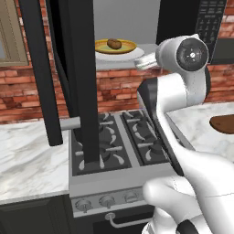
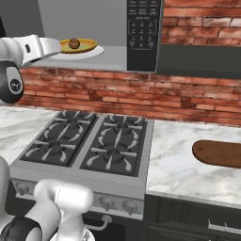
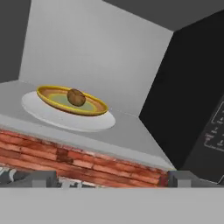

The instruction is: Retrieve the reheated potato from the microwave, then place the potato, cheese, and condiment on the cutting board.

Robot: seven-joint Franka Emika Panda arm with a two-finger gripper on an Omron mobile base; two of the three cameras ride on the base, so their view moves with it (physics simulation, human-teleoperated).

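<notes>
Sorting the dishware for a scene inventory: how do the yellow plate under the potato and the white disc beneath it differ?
The yellow plate is smaller, raised-rimmed and holds the potato; the white disc is wider, flat and lies on the microwave floor. Both are round.

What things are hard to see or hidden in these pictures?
- Cutting board: the right edge of both base views cuts it off, so its far end is unseen.
- Pincer: in the hand view just the finger tips peek up at the bottom; their spread looks wide.
- Microwave buttons: too small to read.
- Potato: its underside is hidden by the yellow plate.
</notes>
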